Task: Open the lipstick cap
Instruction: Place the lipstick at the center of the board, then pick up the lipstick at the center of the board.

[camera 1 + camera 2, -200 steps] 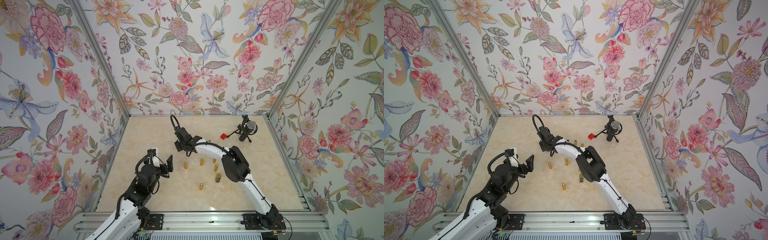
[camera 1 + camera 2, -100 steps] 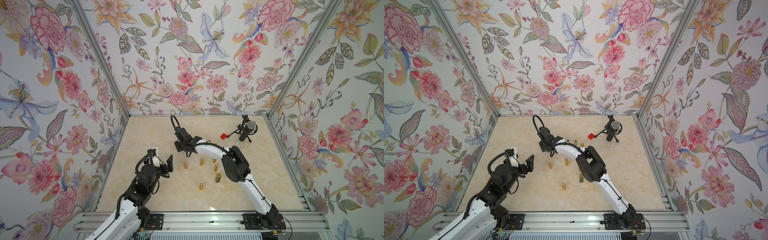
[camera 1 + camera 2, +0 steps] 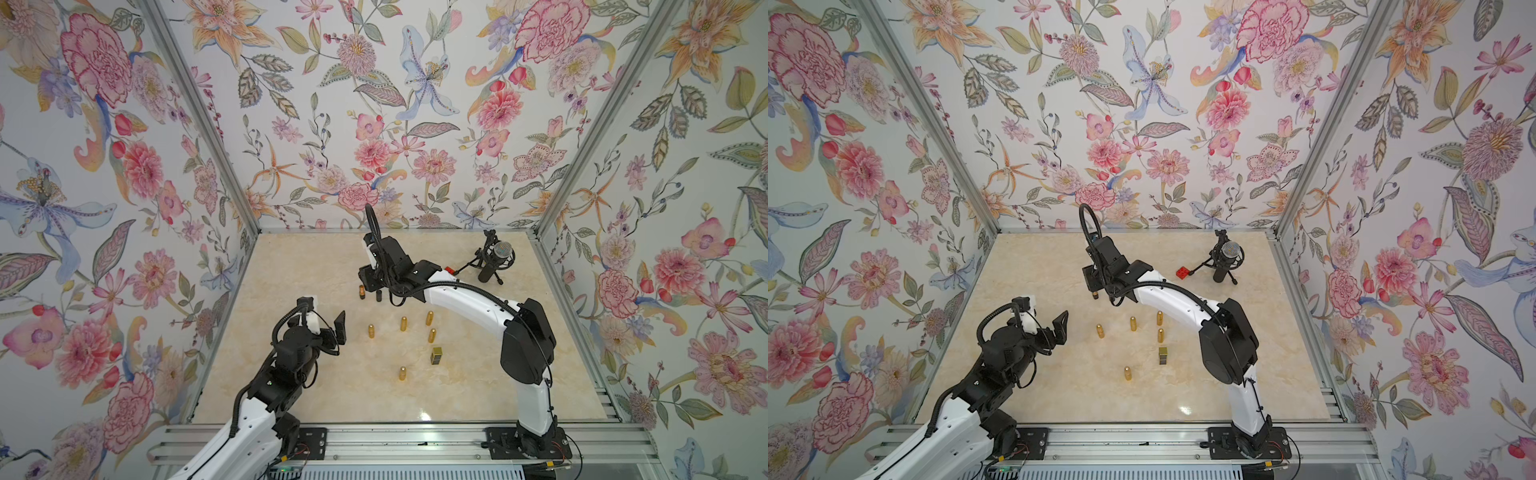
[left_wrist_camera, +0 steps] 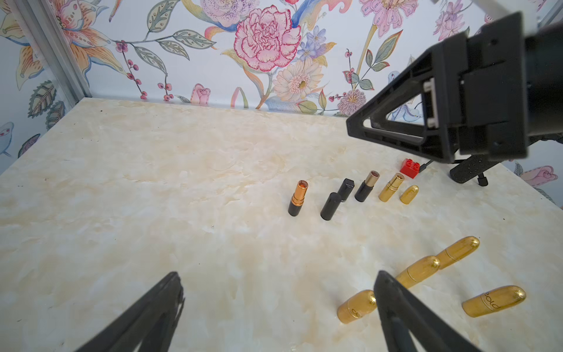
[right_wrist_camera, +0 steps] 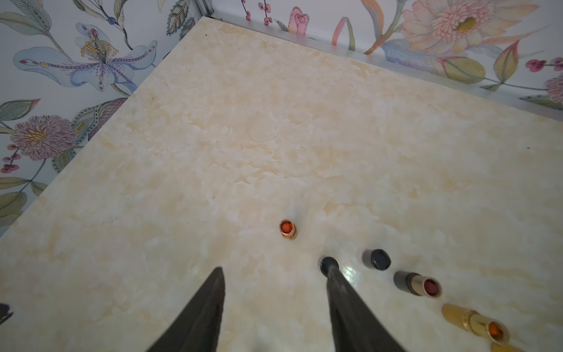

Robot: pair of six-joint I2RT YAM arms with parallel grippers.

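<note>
Right gripper (image 5: 275,269): jaws parted, nothing between them, hovering over the table (image 5: 274,122)
Left gripper (image 4: 277,274): jaws wide, empty, raised over the table's left side
Lipstick (image 5: 288,229): upright, uncapped, orange stick showing, just ahead of the right gripper
Cap (image 5: 328,264): black, standing just beside the lipstick, partly hidden by the right gripper
Gold lipsticks (image 3: 403,323): capped, upright, mid-table

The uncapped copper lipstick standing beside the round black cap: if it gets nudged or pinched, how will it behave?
Probably tips easily: the uncapped lipstick stands upright, tall and narrow on a small base. Once down it would likely roll, as its body looks round. Its glossy copper sleeve may slip in a pinch.
</note>
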